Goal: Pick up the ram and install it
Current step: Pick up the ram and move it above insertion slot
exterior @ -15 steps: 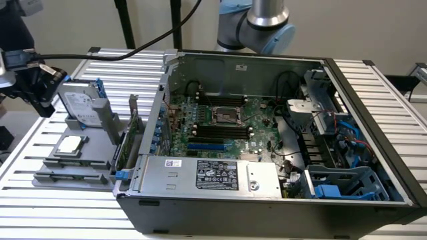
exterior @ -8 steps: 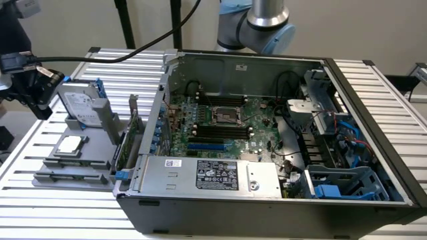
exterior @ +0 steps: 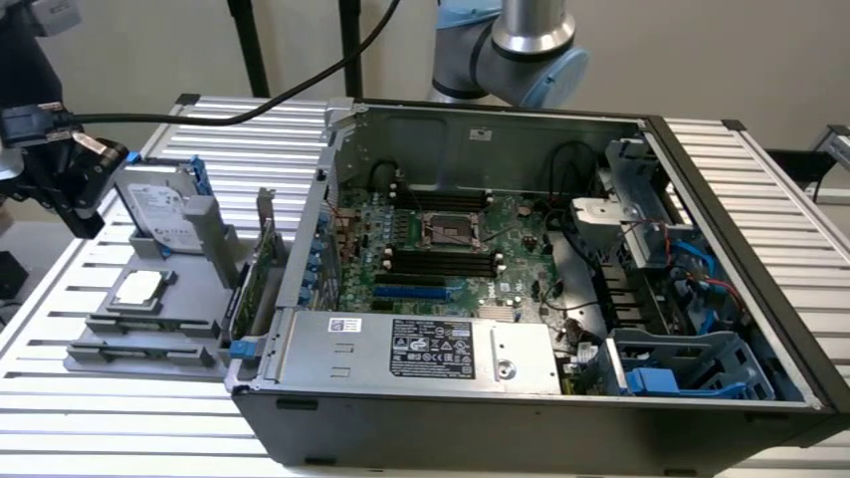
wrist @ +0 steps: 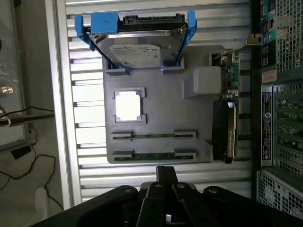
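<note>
The gripper (wrist: 166,171) has its fingers pressed together, pinching nothing, and it hangs above the slatted table (wrist: 90,179) just short of the grey tray (wrist: 161,99). The ram (wrist: 154,155) lies on edge in the tray slot nearest the fingertips, untouched. A second stick (wrist: 152,135) sits in the next slot beyond it. Further out from the gripper lies a processor (wrist: 129,106), and farthest out a hard drive (wrist: 137,47) in a blue bracket. Off to one side of the tray stands a card (wrist: 226,127), with the open computer case (wrist: 279,118) past it.
</note>
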